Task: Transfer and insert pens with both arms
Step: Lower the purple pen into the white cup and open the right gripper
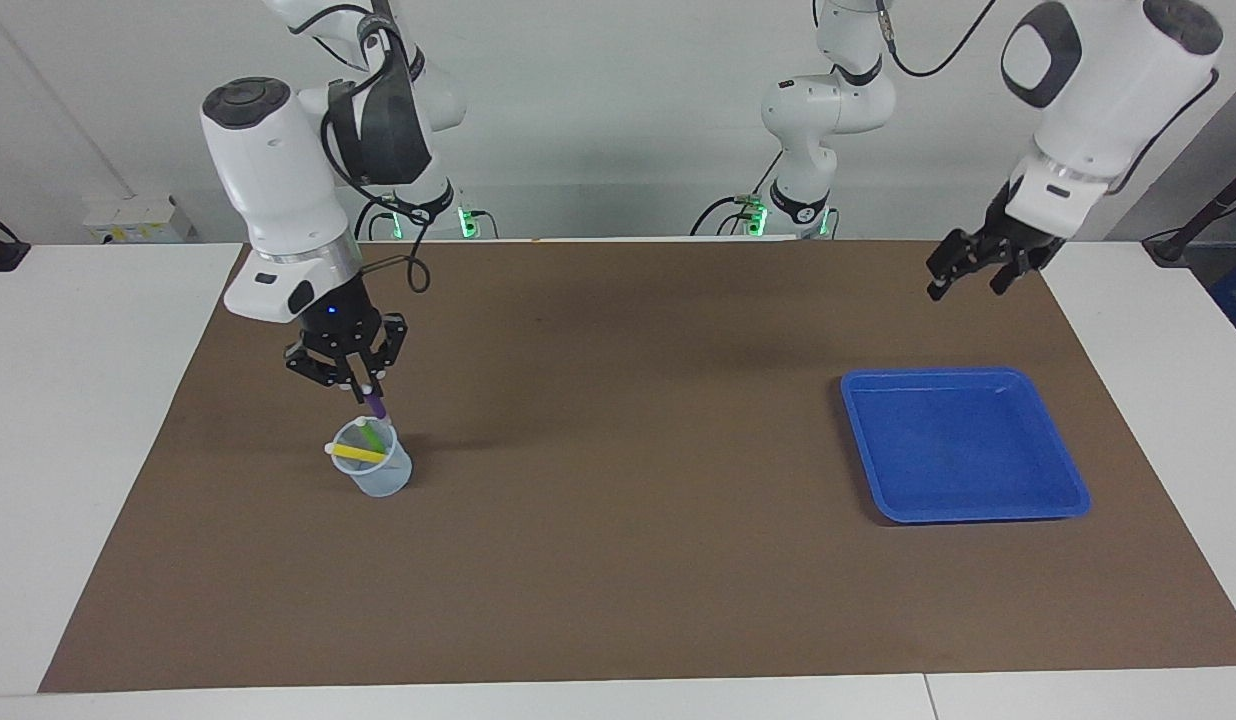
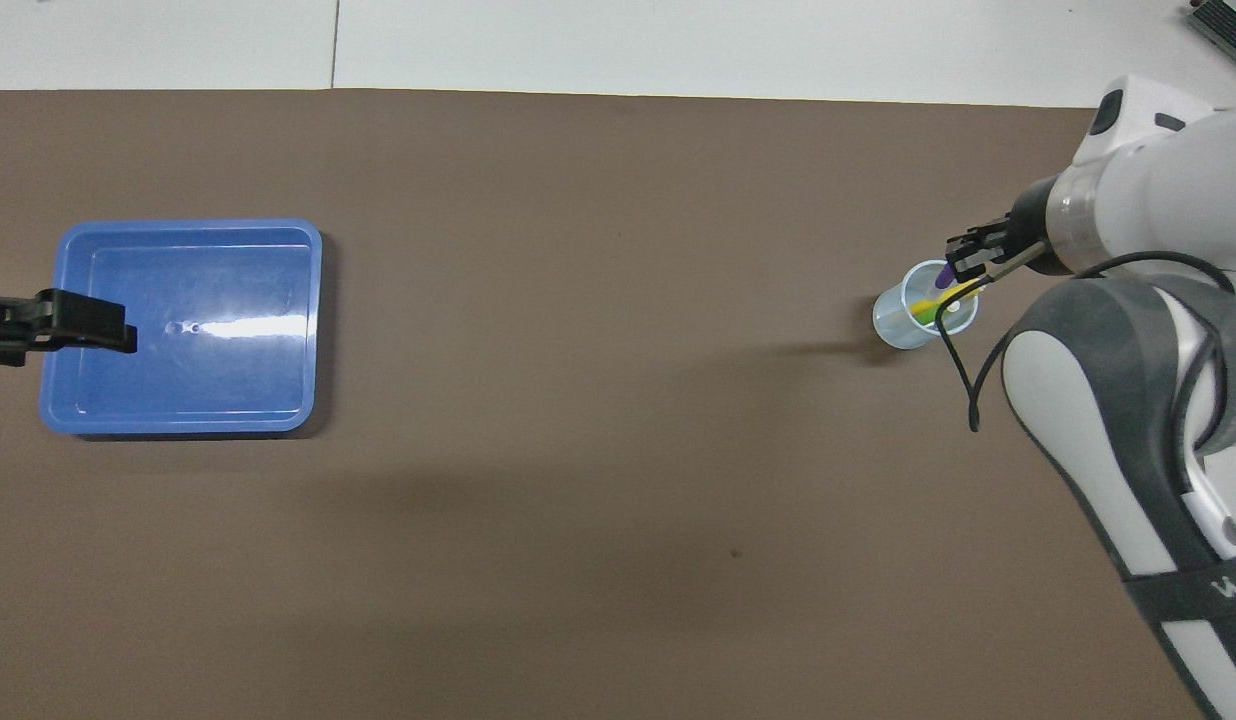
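Directly under my right gripper point(image 1: 367, 391), whose jaws pinch the top of the purple pen point(image 1: 378, 407), sits the clear cup point(image 1: 375, 472) already holding the yellow pen point(image 1: 355, 452) and green pen point(image 1: 376, 437); I judge the tip should stay inside the rim, go straight down and be let go low. Facing, I see the purple pen's height over the rim, while from overhead it merely overlaps the cup. My left gripper point(image 1: 968, 272) waits open and empty, raised clear of the blue tray point(image 1: 1063, 495).

A cup point(image 1: 380, 470) holding two pens point(image 1: 359, 452) sits toward the right arm's end of the mat point(image 1: 618, 560); a tray point(image 1: 968, 505) lies well apart from the cup, toward the left arm's end
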`<state>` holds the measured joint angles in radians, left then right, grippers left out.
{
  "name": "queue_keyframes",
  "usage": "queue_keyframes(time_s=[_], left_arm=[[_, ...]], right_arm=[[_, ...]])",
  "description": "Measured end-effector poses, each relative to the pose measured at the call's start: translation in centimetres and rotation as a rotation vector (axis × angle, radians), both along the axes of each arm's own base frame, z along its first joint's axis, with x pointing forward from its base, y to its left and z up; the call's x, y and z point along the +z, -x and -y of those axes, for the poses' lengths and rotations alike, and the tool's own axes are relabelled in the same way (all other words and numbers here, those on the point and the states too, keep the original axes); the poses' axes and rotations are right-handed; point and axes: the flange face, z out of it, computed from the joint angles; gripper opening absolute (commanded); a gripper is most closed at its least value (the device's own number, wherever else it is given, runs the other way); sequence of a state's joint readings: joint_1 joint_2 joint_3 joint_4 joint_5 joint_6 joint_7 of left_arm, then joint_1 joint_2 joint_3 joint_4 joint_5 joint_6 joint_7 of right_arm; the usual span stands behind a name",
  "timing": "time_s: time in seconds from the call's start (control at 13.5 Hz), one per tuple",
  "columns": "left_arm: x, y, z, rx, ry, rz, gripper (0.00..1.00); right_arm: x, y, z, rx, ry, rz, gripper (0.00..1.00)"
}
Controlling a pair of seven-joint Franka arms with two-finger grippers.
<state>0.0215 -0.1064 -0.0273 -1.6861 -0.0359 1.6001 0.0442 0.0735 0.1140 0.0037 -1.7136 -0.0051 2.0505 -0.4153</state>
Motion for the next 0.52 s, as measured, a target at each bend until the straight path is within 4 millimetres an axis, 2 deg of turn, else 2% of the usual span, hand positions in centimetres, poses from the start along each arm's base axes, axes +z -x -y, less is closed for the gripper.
queue_keyframes(time_s=[0.07,0.15,0.3,0.52], left_arm=[[1.3,0.4,-0.7,-0.091,-0.013,0.022,1.0],[1.5,0.4,-1.7,-0.145,-0.016,0.03,1.0],[0.7,0.2,-2.6,-0.182,-0.013,0.0,1.0],[0.4,0.4,0.3,-0.19,-0.016,-0.025,1.0]], right_arm=[[0.0,-0.1,1.2,0.023,0.01,0.001,0.0],[0.0,-0.1,1.9,0.038,0.016,0.001,0.0],[0.0,-0.1,2.0,0.05,0.018,0.001,0.0],[-0.1,-0.2,1.9,0.052,0.018,0.014,0.0]])
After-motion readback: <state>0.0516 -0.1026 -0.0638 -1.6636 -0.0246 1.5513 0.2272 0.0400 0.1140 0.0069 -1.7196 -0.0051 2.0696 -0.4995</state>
